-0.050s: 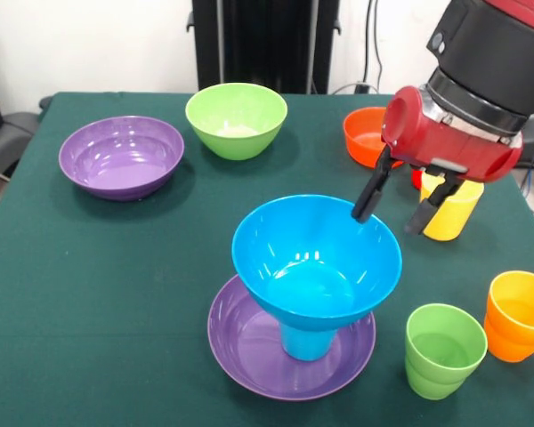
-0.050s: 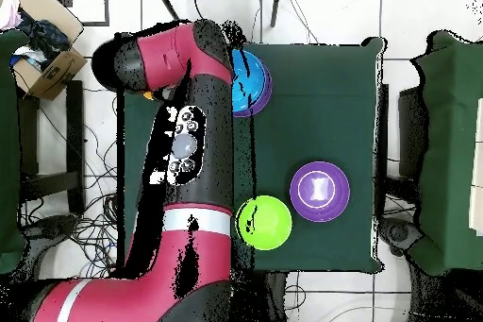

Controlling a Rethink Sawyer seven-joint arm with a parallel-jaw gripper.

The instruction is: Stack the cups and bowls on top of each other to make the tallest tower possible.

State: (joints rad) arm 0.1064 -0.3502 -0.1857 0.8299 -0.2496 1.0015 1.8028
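Pretty wobbly setup right now. Deep glossy blue plastic bowl (image 1: 316,260) perched upright on an upright blue plastic tumbler (image 1: 307,341), itself sitting in the middle of the wide shallow purple plastic bowl (image 1: 249,351) at the near edge of the green-clothed desk (image 1: 89,267). So that's the tower so far: wide base, skinny middle, wide top. Top-heavy, basically.

Biggest worry: one finger of the pincer (image 1: 397,201) right at the far rim of that blue bowl, looks to be touching or just inside it. Any sideways drag or an uneven lift could easily tip the bowl off its narrow perch, maybe knocking the tumbler over too. Also worth watching the yellow plastic tumbler (image 1: 452,210) just behind the other finger, easy to clip on a swing.

Pincer spread wide, gripping nothing. Red and black arm coming down from the upper right in the front view, wrist tilted, fingers angled down and left towards the bowl.

Elsewhere: second purple bowl (image 1: 121,157) and light green plastic bowl (image 1: 237,119) at the far side, small orange bowl (image 1: 367,135) partly behind the arm, green tumbler (image 1: 443,350) and orange tumbler (image 1: 519,315) near right. Overhead mostly blocked by the arm.
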